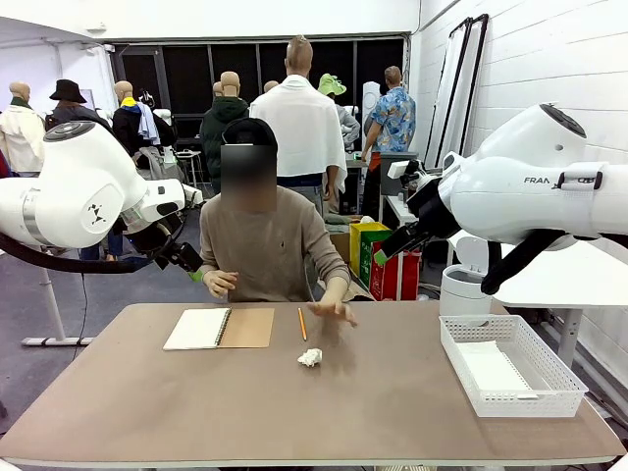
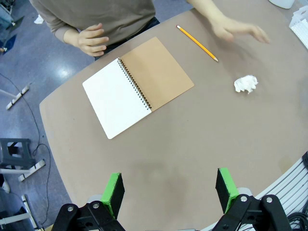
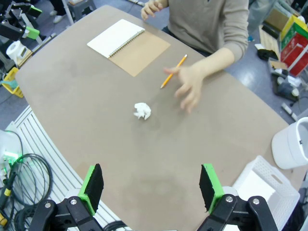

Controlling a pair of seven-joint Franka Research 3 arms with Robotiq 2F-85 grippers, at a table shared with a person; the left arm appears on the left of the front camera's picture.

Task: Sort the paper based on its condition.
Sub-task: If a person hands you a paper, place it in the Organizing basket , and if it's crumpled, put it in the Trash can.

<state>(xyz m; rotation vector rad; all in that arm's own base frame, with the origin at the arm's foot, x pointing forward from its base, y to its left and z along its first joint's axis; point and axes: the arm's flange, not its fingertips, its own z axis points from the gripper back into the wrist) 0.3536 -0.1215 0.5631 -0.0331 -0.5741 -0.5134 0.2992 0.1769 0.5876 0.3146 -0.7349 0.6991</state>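
Note:
A crumpled white paper ball (image 1: 310,357) lies on the brown table (image 1: 196,412), just in front of the pencil; it is also in the left wrist view (image 2: 246,83) and the right wrist view (image 3: 142,110). A flat white sheet (image 1: 496,371) lies inside the white mesh basket (image 1: 549,378) at the right. My left gripper (image 2: 170,190) hangs open high above the table's near edge, holding nothing. My right gripper (image 3: 150,186) is likewise open and empty, well above the table. From the front, the left gripper (image 1: 191,267) and right gripper (image 1: 385,251) hover at either side of the person.
An open spiral notebook (image 1: 218,328) with a brown cover lies at the far left-centre, a yellow pencil (image 1: 302,324) beside it. The person's hand (image 1: 334,310) hovers blurred over the table near the pencil; the other hand (image 1: 218,283) rests at the far edge. A white bin (image 1: 463,289) stands behind the basket.

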